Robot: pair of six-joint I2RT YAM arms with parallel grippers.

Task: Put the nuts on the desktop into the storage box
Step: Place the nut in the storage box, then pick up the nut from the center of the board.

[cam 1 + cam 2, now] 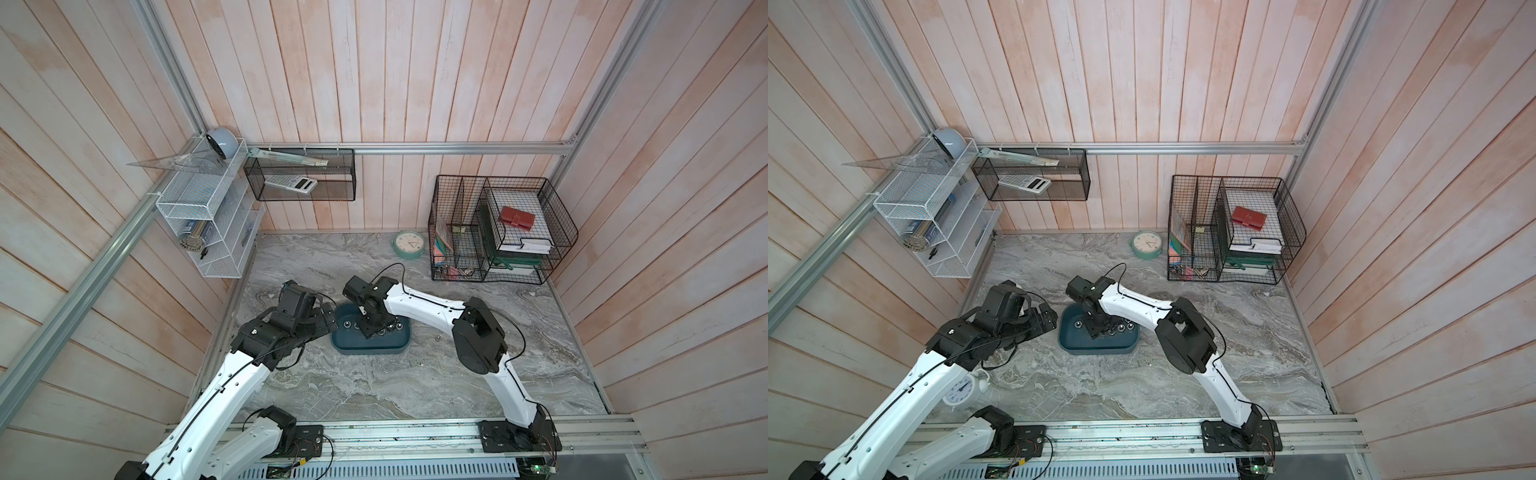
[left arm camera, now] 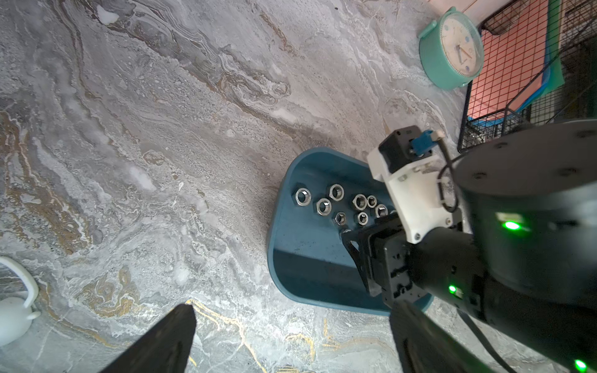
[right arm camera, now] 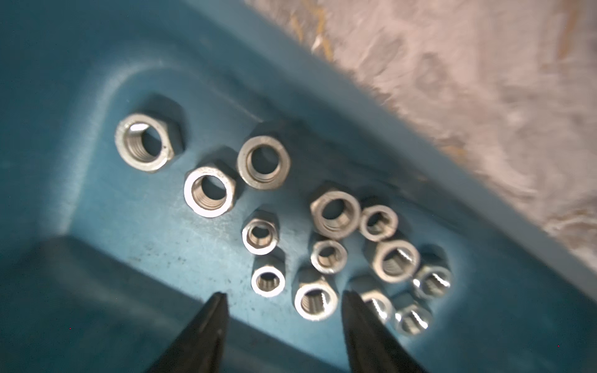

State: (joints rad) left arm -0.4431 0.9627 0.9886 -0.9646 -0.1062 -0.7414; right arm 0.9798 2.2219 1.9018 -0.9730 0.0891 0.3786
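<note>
The teal storage box [image 1: 365, 351] [image 1: 1096, 348] lies on the grey marble desktop [image 1: 374, 390], between my two arms. Several silver nuts [image 3: 210, 192] [image 2: 323, 206] rest on its floor, most of them bunched along one wall. My right gripper [image 3: 283, 295] [image 1: 369, 330] points down into the box, open. One nut [image 3: 316, 302] lies on the floor below its gap, gripped by neither finger. My left gripper [image 2: 292, 306] [image 1: 326, 318] hovers open and empty over the marble by the box's left end. A tiny nut-like speck [image 1: 437, 338] sits on the desktop right of the box.
A mint-green clock [image 1: 408, 245] and black wire baskets [image 1: 498, 228] stand at the back right. A white alarm clock [image 1: 959, 388] sits under my left arm. A white wire shelf [image 1: 203, 199] and a black mesh shelf [image 1: 299, 174] hang on the walls.
</note>
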